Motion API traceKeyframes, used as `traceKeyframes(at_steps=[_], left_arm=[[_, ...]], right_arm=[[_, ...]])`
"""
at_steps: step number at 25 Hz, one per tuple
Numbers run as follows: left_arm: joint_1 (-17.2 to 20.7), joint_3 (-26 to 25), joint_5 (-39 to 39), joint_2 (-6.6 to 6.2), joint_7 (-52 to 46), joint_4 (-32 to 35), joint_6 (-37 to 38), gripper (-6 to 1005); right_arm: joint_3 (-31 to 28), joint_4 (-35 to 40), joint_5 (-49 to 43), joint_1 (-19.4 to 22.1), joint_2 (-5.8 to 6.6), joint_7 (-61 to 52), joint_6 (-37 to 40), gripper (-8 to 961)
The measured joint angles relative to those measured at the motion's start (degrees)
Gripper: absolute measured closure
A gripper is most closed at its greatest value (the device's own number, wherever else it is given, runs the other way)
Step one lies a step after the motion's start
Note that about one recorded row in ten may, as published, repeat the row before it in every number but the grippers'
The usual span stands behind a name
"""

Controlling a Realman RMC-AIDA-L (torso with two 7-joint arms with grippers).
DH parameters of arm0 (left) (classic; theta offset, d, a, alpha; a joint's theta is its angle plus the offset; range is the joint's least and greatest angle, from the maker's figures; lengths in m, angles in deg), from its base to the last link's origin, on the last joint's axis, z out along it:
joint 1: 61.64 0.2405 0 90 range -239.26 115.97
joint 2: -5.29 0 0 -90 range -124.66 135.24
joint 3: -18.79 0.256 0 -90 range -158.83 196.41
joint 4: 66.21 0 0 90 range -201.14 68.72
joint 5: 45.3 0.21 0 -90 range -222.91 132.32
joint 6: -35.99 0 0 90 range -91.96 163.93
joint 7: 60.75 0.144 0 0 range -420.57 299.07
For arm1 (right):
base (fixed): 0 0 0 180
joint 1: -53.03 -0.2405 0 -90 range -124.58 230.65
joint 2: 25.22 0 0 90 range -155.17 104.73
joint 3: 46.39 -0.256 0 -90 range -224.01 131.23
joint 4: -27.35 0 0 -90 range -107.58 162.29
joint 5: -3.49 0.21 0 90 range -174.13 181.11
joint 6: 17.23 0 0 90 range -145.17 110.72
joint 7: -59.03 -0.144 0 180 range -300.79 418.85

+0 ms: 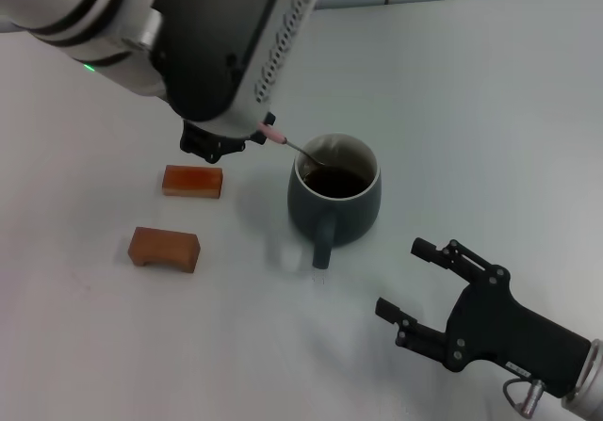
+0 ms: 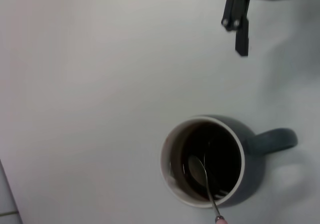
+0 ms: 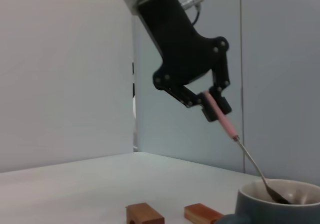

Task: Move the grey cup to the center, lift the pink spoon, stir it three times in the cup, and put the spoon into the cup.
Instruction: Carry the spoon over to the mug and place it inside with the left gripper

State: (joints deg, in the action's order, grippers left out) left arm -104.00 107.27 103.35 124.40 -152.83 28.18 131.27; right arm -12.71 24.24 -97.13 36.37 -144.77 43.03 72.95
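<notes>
Grey cup [image 1: 334, 202], one pink spoon [image 1: 295, 147]

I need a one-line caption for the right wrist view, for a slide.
Left end effector holds the pink spoon tilted, its bowl inside the grey cup.

No legible text, label or number — anywhere.

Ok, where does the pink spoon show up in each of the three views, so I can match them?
Head view: the pink spoon slants from the left gripper down into the grey cup, mid-frame.
Left wrist view: near the bottom edge, its bowl inside the cup.
Right wrist view: right of centre, the spoon runs from the left gripper to the cup.
Shared landmark: the cup's pale rim.
</notes>
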Motion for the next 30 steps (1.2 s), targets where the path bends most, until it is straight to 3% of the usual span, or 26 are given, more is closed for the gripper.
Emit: traceKeyframes(at_steps=[9,19,30], left_arm=[[-1.6,8.1,5.3,0.07,-2.2,-2.9,-4.9,867],[-0.2,13.7,4.2,0.07,-3.2,-0.7,-5.5,867],[1.1,13.7,7.6,0.06,-3.9,0.4,-4.3,866]], right_arm=[[0.0,-0.1,-1.0,-0.1,0.03,0.0,0.3,148],[0.0,0.0,-1.7,0.0,0.03,0.0,0.2,147],[0.0,0.0,-2.0,-0.6,0.09,0.0,0.0,147]])
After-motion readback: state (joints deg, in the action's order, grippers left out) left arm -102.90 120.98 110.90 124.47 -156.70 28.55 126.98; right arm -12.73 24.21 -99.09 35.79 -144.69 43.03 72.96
